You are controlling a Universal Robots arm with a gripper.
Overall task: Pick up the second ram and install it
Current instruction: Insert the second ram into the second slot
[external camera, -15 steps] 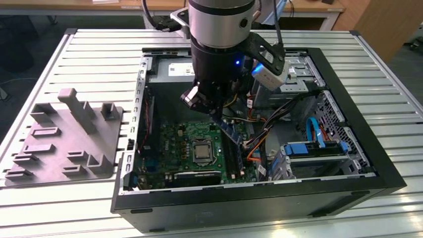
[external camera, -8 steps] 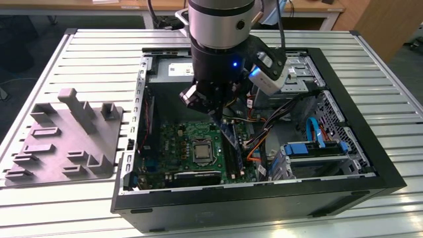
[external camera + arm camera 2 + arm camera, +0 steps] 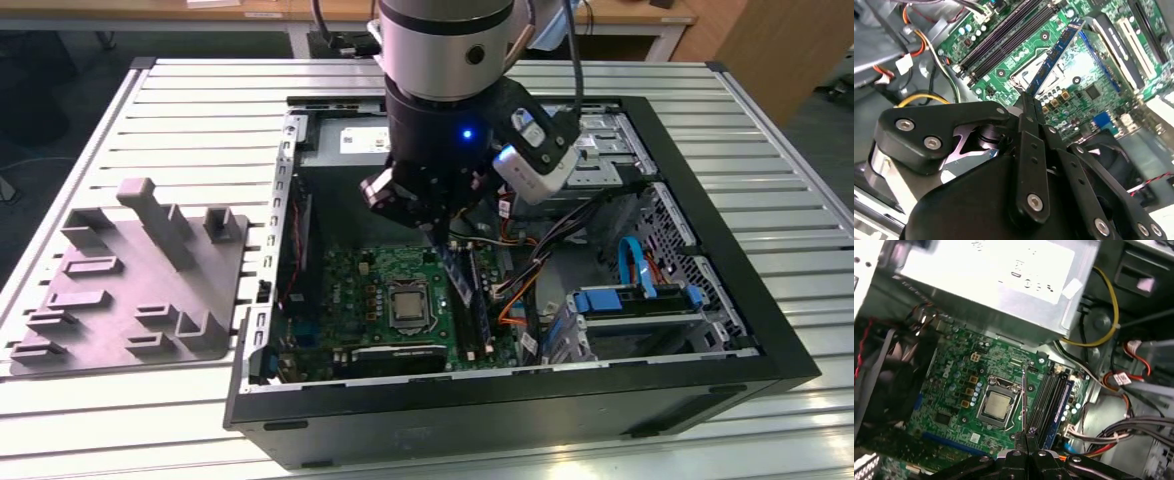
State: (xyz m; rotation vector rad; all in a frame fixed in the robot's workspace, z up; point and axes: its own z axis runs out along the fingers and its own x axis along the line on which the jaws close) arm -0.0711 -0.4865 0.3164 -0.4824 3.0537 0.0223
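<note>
Black steel case (image 3: 694, 385) lies on its side, open upward, which I judge is so I can reach straight down to the green motherboard (image 3: 949, 390). My gripper (image 3: 1027, 102) hangs above it, fingers pinched tight on one end of the second ram (image 3: 1056, 55). The stick juts out edge-on, clear of the board, between the CPU socket (image 3: 996, 407) and the dark memory slots (image 3: 1050, 392), roughly along their run. On the power supply (image 3: 954, 305), the white label (image 3: 989, 260) carries print too blurred to read.
</note>
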